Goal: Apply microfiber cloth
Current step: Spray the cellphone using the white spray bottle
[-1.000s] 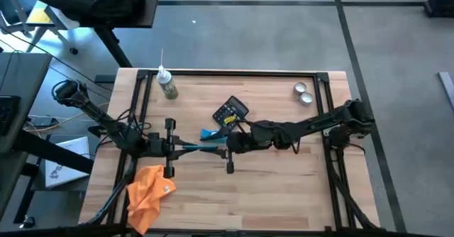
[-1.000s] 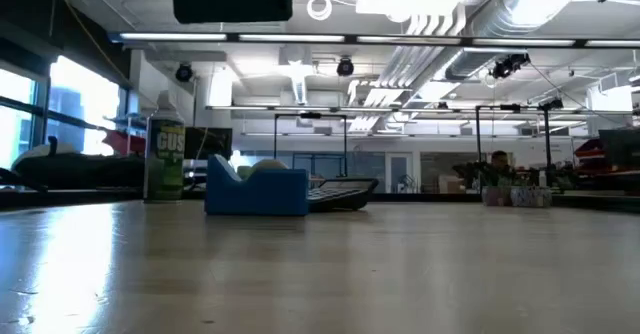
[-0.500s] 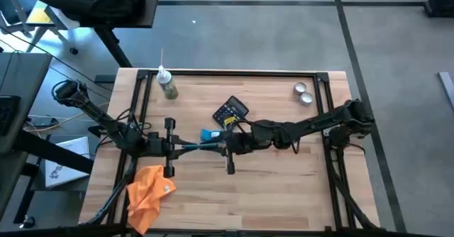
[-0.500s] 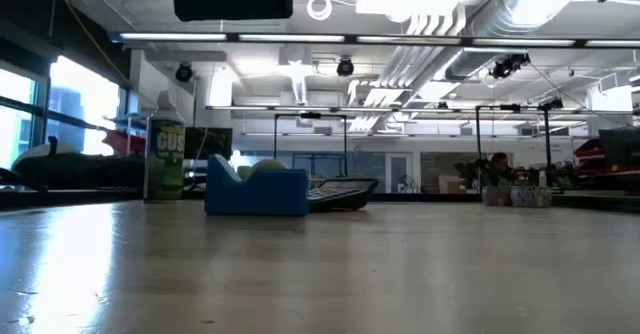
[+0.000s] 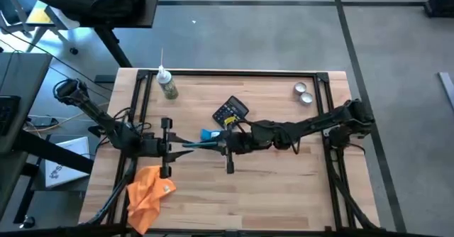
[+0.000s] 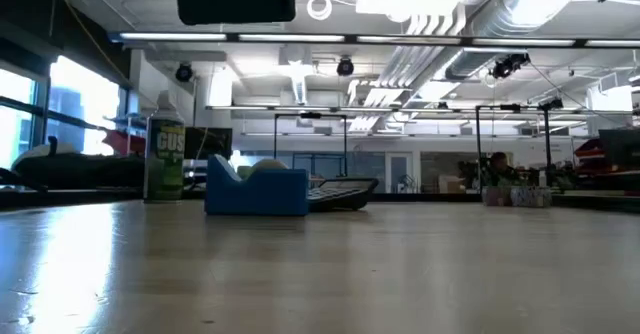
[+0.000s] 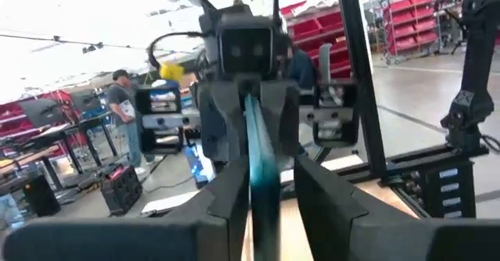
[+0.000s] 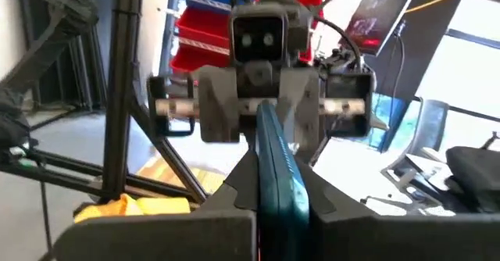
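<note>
The orange microfiber cloth (image 5: 145, 191) lies crumpled on the table near its near left corner; a bit of it shows in the right wrist view (image 8: 117, 206). No gripper touches it. Above the table's middle, my left gripper (image 5: 181, 145) and right gripper (image 5: 217, 145) face each other. Only the right one is shut on one thin teal flat object (image 5: 198, 144) that spans the gap between them. It shows edge-on in both wrist views (image 7: 262, 167) (image 8: 277, 167). My left gripper holds its two fingers open around the teal object's left end (image 7: 264, 194), coming level from the table's left and lying along it. The object stands on edge, clear of the table. My right gripper pinches the object's right end (image 8: 280, 194) between its two fingers, level from the table's right, along its length. The object is off the table.
A small blue box (image 5: 208, 134) and a black calculator (image 5: 230, 113) lie just beyond the grippers. A spray bottle (image 5: 169, 86) stands far left and two small tins (image 5: 305, 91) far right. In the low view the box (image 6: 256, 189) stands before the calculator (image 6: 340, 192).
My left gripper has drawn back a little toward the table's left edge. The teal object stays held by my right gripper alone, clear of the table. The cloth has not moved.
</note>
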